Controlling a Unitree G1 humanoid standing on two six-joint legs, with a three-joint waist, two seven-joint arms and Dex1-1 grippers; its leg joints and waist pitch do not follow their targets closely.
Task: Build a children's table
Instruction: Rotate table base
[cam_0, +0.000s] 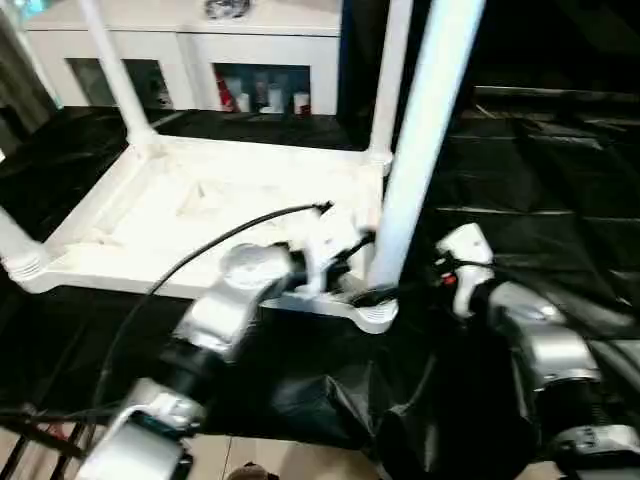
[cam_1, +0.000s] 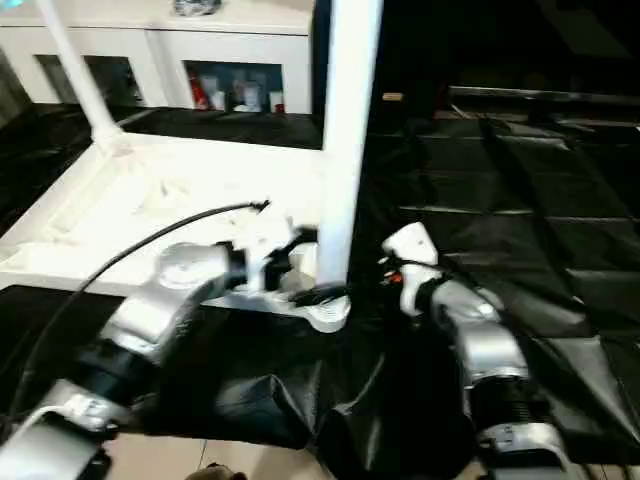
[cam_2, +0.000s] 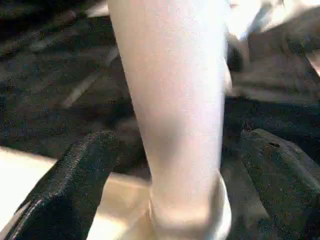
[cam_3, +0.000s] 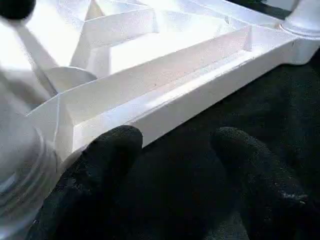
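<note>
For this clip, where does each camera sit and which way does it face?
Head stereo pair: looks forward and down over both silver forearms at the upturned tabletop on the black work table.
Left wrist: looks along the open left tool straddling the near leg.
Right wrist: looks along the right tool at the tabletop's ribbed underside.
Shared: head and left wrist both show the near leg.

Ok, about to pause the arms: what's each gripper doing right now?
Left gripper: open, fingers either side of the near-corner leg, not clamped.
Right gripper: open, empty, beside the tabletop.
</note>
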